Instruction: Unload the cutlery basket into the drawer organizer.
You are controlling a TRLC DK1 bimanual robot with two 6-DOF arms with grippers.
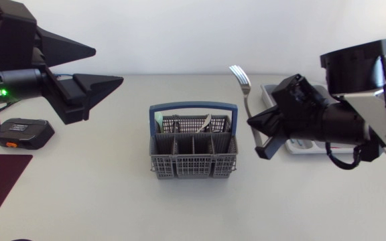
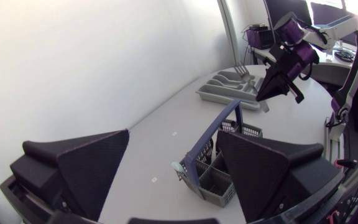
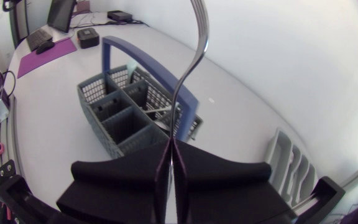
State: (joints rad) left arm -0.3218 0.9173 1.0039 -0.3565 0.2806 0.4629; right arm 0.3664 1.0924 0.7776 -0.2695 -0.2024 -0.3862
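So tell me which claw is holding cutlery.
The right claw, shut on a fork beside the basket; the left claw hangs open and empty.

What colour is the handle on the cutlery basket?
Blue handle on the grey basket; clearest in the head view.

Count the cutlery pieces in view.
2 sure: fork in the right hand beside the basket; silver piece in the basket's far compartment. A pale green tip at its end may be a third; others may be hidden.

The table (image 1: 79, 201) carries a basket (image 1: 193, 167), organizer (image 2: 211, 94), black box (image 1: 24, 132) and maroon mat (image 1: 2, 177).
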